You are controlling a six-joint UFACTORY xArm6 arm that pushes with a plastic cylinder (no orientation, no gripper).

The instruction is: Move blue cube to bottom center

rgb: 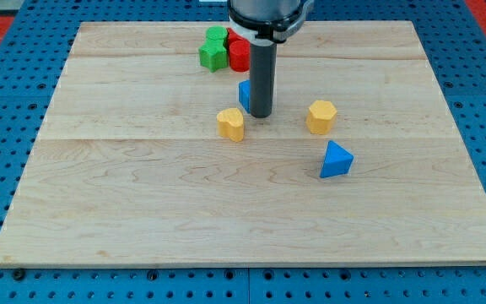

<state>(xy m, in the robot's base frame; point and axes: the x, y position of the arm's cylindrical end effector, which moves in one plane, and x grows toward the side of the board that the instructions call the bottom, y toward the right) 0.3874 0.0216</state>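
The blue cube [244, 95] sits a little above the board's middle, mostly hidden behind my rod; only its left edge shows. My tip [261, 115] rests on the board right at the cube's lower right side, touching or nearly touching it. A yellow heart-like block [231, 123] lies just to the lower left of the tip. A yellow hexagonal block [321, 116] lies to the tip's right.
A blue triangular block [336, 160] lies right of centre. Two green blocks [214, 49] and a red block [240, 54] cluster at the view's top, partly behind the arm. The wooden board [99, 211] lies on a blue perforated table.
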